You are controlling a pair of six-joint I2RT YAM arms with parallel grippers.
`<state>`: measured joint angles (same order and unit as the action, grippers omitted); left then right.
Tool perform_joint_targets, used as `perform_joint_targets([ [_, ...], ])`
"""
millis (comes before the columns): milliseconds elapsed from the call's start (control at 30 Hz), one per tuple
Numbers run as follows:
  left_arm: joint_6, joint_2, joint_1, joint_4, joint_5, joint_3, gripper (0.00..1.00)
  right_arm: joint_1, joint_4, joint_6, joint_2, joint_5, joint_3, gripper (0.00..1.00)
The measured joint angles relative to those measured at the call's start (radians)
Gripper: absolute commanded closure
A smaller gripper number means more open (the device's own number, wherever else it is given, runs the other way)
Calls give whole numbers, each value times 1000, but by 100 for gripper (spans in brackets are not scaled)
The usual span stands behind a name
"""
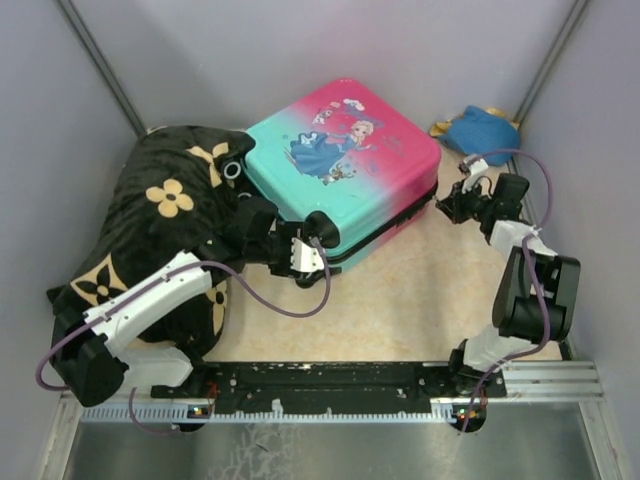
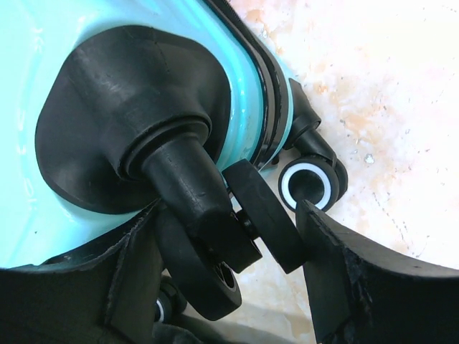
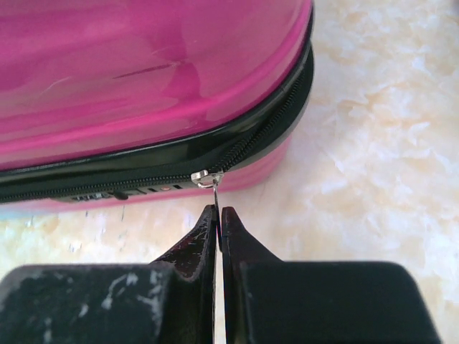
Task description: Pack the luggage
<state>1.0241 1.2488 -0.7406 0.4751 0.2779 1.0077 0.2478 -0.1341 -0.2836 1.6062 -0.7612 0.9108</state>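
A small hard-shell suitcase [image 1: 340, 165], pink at its far right end and fading to teal at its near left end, lies flat and closed on a pale beige marbled tabletop [image 1: 400, 300]. It sits in the middle of the scene, toward the far side. A cartoon princess in a blue dress is printed on the upward face. A black zipper band [image 3: 143, 161] runs around its edge between the two shell halves.

At the suitcase's right edge, on the pink end, a small silver zipper pull [image 3: 208, 179] hangs from the slider. The right hand [image 3: 217, 213] is clenched on this pull. Its two black fingers are pressed together, with the thin metal tab pinched between their tips.

At the near left corner, on the teal end, a black caster wheel [image 2: 265, 215] sticks out from a black moulded socket in the shell. The left hand [image 2: 229, 215] grasps this caster wheel, with one black finger against each side and the jaws standing wide around it. Just beyond it, a second black wheel with a white ring [image 2: 308, 183] sticks out from the shell.

A big black plush blanket with tan flower shapes [image 1: 150, 220] is heaped to the left of the suitcase, touching its teal end. It extends toward the near left, partly under the left arm. A blue and yellow soft item [image 1: 480, 130] lies in the far right corner, apart from the suitcase. Plain grey walls enclose the tabletop on the left, far and right sides.
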Motion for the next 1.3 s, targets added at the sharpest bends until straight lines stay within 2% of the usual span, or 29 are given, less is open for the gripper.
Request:
perform_joint_targets([
  [100,33,-15,33,-1,16,-23,100,20,82,-77,-79,-16,-44,100],
  [333,193,-68,186,11,45,-118,100,48,426,-309,-434,-62,-227,100],
  [433,256,-58,250,12,47,-130,100,51,515,-354,-525,-65,-263,100],
  [567,291,-5,338,66,-2,-122,100,106,526,-357,-455,-68,-219,100],
  [633,293,5,366,84,10,-103,100,159,546,-356,-362,-87,-129,100],
  [733,301,25,370,76,30,-98,100,208,588,-357,-258,-137,-40,100],
  [900,320,40,379,83,61,-86,99,222,600,-343,-127,-197,62,100],
  [967,315,58,383,111,78,-64,86,219,600,-341,-76,-224,106,100],
  [1033,298,82,384,149,94,-33,62,211,592,-345,-50,-237,124,100],
  [1067,280,104,384,187,105,-2,57,205,586,-349,-40,-239,131,100],
  [1200,199,176,388,317,136,103,53,152,520,-362,2,-237,154,100],
  [1233,180,187,390,341,141,123,46,133,491,-363,13,-235,161,100],
  [1300,123,195,395,383,149,158,23,108,461,-363,31,-230,175,100],
])
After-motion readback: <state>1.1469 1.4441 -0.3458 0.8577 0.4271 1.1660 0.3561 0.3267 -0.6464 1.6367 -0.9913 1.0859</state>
